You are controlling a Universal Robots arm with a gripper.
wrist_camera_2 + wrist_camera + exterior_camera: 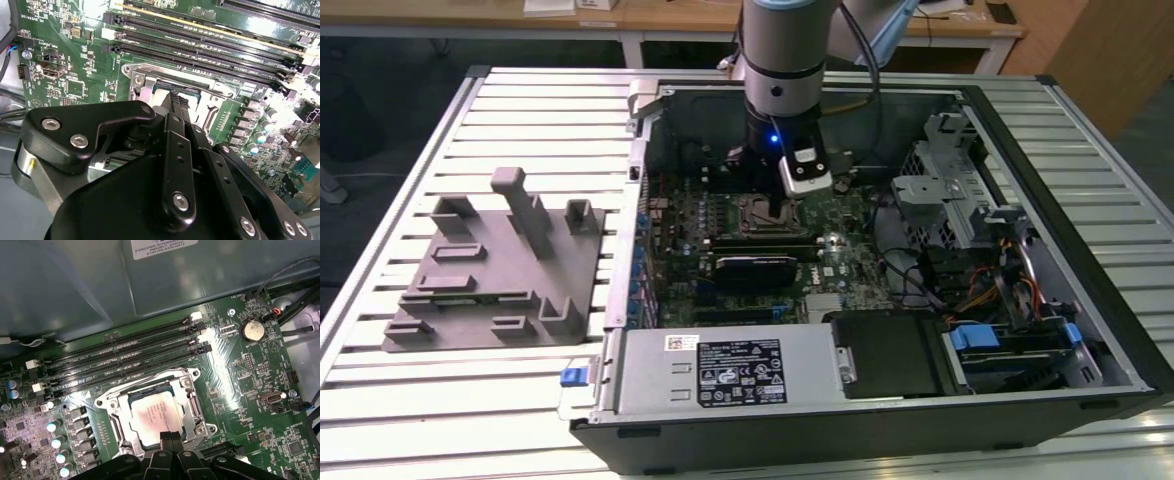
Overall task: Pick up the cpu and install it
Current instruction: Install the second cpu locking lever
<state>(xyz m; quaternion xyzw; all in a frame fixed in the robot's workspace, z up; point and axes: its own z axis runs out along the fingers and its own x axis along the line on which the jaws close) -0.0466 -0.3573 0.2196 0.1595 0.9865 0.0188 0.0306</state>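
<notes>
I read the fingers [169, 440] as closed together with nothing between them: in the first wrist view the two black tips meet at the bottom centre of the frame, just at the near edge of the cpu [157, 416].

The cpu lies flat in the socket frame [197, 405], centre-lower frame, directly beyond the fingertips. It is square, so no long axis to speak of. Its top is pale, silvery metal, matte, with a faint reddish sheen. The socket frame around it is bright stamped metal, with screws at its corners.

In the second wrist view the black, bolted gripper body takes up the lower frame; a sliver of the cpu [165, 92] shows past it at centre.

Beyond the socket: four long black memory slots [125, 360] run parallel across the glossy green motherboard [250, 375].

In the exterior view the arm [781, 60] stands upright, top centre, inside the open computer case [1121, 330]. A grey moulded fixture [494, 270] sits at left on the slatted table [400, 400].
</notes>
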